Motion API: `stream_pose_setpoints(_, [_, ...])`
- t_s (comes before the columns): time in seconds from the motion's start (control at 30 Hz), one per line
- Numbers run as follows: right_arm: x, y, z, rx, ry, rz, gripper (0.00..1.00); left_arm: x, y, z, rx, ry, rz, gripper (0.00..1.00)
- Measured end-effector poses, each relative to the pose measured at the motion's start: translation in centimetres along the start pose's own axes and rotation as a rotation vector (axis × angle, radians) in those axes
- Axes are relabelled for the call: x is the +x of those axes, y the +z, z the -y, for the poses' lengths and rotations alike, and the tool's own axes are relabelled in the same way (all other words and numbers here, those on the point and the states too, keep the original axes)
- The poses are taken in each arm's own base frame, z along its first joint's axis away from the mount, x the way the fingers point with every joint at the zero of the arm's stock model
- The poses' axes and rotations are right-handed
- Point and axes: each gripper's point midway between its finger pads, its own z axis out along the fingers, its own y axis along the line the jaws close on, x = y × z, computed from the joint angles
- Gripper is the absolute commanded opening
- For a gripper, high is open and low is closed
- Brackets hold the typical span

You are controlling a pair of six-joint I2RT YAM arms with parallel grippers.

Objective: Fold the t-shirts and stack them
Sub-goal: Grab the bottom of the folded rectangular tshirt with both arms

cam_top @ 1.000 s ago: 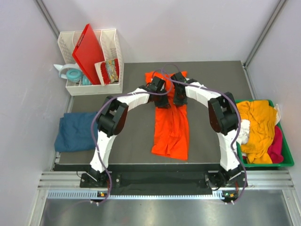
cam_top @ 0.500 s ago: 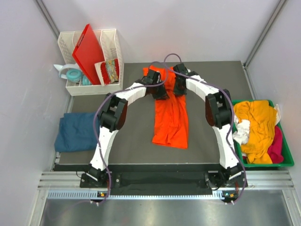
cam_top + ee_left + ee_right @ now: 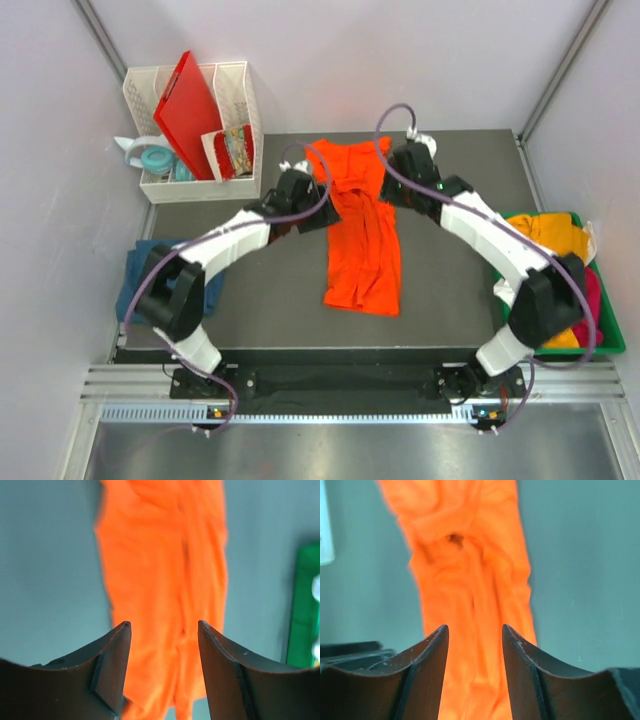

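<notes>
Left gripper point(image 3: 164, 626): jaws apart, empty. Right gripper point(image 3: 472, 628): likewise. Orange t-shirt point(image 3: 362, 240): long strip below and between both, bare mat point(image 3: 270, 290) either side. Blue t-shirt point(image 3: 133, 290): mostly hidden behind left arm. Yellow t-shirt point(image 3: 550, 225): partly covered by right arm

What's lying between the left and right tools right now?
The crumpled bright orange cloth t-shirt: its far end lies between the left tool and right tool, seen in the top view.
</notes>
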Motion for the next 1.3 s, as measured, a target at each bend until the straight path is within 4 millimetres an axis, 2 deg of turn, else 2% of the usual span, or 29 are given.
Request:
stream_pose_setpoints(0.07, [1.7, -2.3, -0.3, -0.029, -0.007, 0.016, 0.47, 2.2, -1.6, 1.3, 0.034, 0.029, 0.001, 0.61])
stream_pose_setpoints(0.17, [6.2, -3.7, 0.8, -0.021, -0.030, -0.030, 0.47, 7.8, -3.0, 1.6, 0.046, 0.076, -0.046, 0.63])
stream_pose_setpoints(0.27, [11.4, -4.1, 3.0, 0.033, -0.074, -0.117, 0.47, 13.3, -3.6, -0.4, -0.008, 0.108, -0.125, 0.67])
stream_pose_setpoints(0.33, [13.4, -4.4, 4.1, 0.070, -0.099, -0.149, 0.47, 15.8, -3.9, -2.6, -0.076, 0.118, -0.160, 0.69])
stream_pose_setpoints(0.4, [14.4, -5.0, 4.6, 0.086, -0.119, -0.159, 0.47, 17.2, -4.3, -4.3, -0.140, 0.126, -0.169, 0.69])
stream_pose_setpoints(0.5, [14.5, -5.8, 4.2, 0.076, -0.125, -0.137, 0.47, 17.9, -5.0, -5.4, -0.184, 0.130, -0.161, 0.69])
stream_pose_setpoints(0.63, [14.8, -6.4, 4.1, 0.069, -0.120, -0.121, 0.47, 17.8, -5.2, -5.0, -0.184, 0.126, -0.137, 0.69])
stream_pose_setpoints(0.83, [17.4, -6.4, 4.8, 0.087, -0.139, -0.162, 0.47, 18.2, -5.1, -4.7, -0.176, 0.120, -0.135, 0.67])
stream_pose_setpoints(0.97, [19.5, -6.2, 6.3, 0.120, -0.143, -0.201, 0.47, 18.8, -4.7, -4.4, -0.167, 0.112, -0.146, 0.64])
stream_pose_setpoints(1.07, [20.6, -6.3, 7.4, 0.138, -0.140, -0.219, 0.47, 19.6, -4.4, -4.8, -0.177, 0.118, -0.169, 0.58])
stream_pose_setpoints(1.17, [21.0, -6.6, 8.0, 0.141, -0.125, -0.219, 0.47, 19.8, -4.2, -4.7, -0.175, 0.112, -0.172, 0.40])
stream_pose_setpoints(1.2, [21.0, -6.6, 8.1, 0.140, -0.121, -0.217, 0.47, 19.9, -4.1, -4.7, -0.173, 0.112, -0.173, 0.28])
stream_pose_setpoints(1.27, [21.1, -6.8, 8.2, 0.138, -0.112, -0.214, 0.47, 20.1, -4.0, -4.8, -0.180, 0.105, -0.179, 0.14])
stream_pose_setpoints(1.3, [21.1, -6.9, 8.2, 0.137, -0.107, -0.212, 0.47, 20.2, -4.0, -4.8, -0.181, 0.102, -0.182, 0.04])
